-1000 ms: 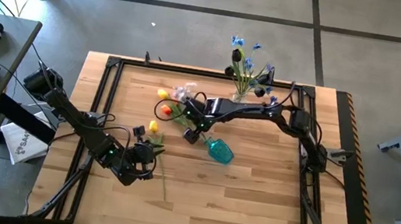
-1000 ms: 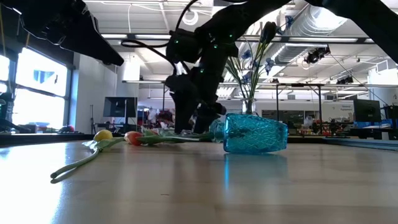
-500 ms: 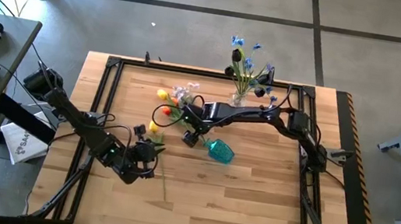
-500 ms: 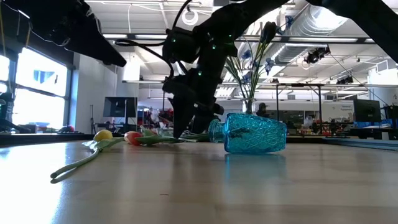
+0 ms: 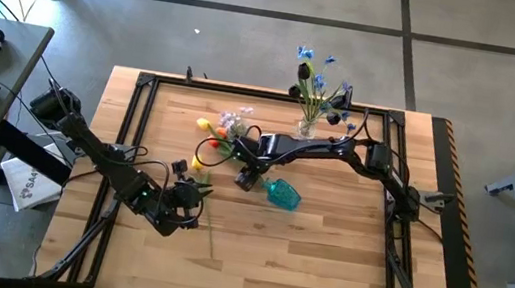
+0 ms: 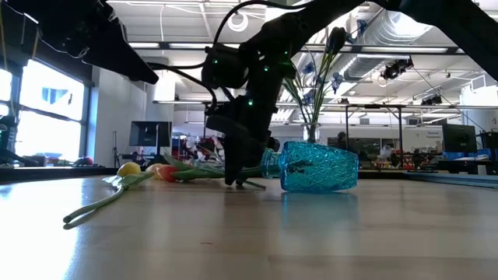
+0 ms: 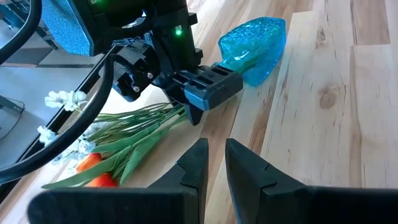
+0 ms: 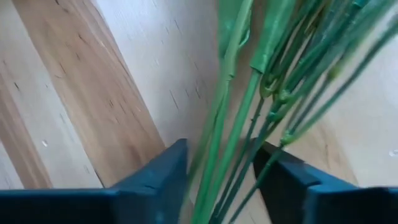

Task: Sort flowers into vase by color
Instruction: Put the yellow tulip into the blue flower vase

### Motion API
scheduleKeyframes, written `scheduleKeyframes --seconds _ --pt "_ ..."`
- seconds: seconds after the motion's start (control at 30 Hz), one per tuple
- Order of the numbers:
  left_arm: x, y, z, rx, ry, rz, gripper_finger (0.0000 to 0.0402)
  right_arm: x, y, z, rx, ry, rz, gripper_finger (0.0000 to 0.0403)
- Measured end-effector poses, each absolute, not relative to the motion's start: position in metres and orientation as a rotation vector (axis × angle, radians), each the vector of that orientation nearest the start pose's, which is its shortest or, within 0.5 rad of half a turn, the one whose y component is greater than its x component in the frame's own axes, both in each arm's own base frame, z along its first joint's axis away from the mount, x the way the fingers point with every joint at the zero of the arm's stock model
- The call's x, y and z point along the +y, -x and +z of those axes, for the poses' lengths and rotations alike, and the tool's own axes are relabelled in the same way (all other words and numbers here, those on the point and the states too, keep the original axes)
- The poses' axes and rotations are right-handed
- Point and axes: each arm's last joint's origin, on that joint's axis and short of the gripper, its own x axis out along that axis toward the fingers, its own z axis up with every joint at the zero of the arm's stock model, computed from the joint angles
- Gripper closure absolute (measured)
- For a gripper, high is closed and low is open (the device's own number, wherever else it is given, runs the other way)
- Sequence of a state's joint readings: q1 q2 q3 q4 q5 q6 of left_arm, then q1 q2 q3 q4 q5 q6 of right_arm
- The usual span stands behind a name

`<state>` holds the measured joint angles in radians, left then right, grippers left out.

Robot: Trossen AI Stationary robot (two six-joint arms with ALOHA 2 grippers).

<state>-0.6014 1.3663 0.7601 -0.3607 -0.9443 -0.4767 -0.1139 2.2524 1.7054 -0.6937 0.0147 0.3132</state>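
In the high view, the flowers (image 5: pixel 219 131) were seen lying in a bunch on the surface (image 5: pixel 324 244) beside a toppled blue vase (image 5: pixel 282 194), with the right pincer (image 5: pixel 245 178) set down at their stem ends and the left pincer (image 5: pixel 192 191) parked well apart, nearer the front. In the low view, the right pincer (image 6: pixel 237 180) was seen touching down among the stems just beside the vase (image 6: pixel 315 166). In the left wrist view, the left pincer (image 7: pixel 212 163) was shown almost closed on nothing, and in the right wrist view the right pincer (image 8: pixel 222 171) was shown partly open, with green stems (image 8: pixel 239 118) between its fingers (image 8: pixel 163 168).
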Motion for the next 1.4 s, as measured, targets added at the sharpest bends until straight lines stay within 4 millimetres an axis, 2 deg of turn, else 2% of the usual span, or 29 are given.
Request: scheduleKeyframes --seconds 0.23,0.33,0.5,0.63,0.87,1.4 --pt "-0.122 -0.219 0.202 0.59 -0.224 0.463 0.0358 -0.051 -0.458 0.145 1.208 -0.349 -0.271 0.0365" --pt "-0.122 -0.219 0.202 0.59 -0.224 0.463 0.0358 -0.051 -0.463 0.154 1.18 -0.35 -0.237 0.0395" --pt "-0.122 -0.219 0.202 0.59 -0.224 0.463 0.0358 -0.057 -0.47 0.169 1.123 -0.365 -0.244 0.0382" --pt "-0.122 -0.219 0.202 0.59 -0.224 0.463 0.0358 -0.066 -0.472 0.177 1.1 -0.396 -0.241 0.039" --pt "-0.122 -0.219 0.202 0.59 -0.224 0.463 0.0358 -0.074 -0.464 0.175 1.177 -0.469 -0.236 0.0395" --pt "-0.122 -0.219 0.202 0.59 -0.223 0.463 0.0358 -0.068 -0.453 0.171 1.3 -0.49 -0.259 0.0397"
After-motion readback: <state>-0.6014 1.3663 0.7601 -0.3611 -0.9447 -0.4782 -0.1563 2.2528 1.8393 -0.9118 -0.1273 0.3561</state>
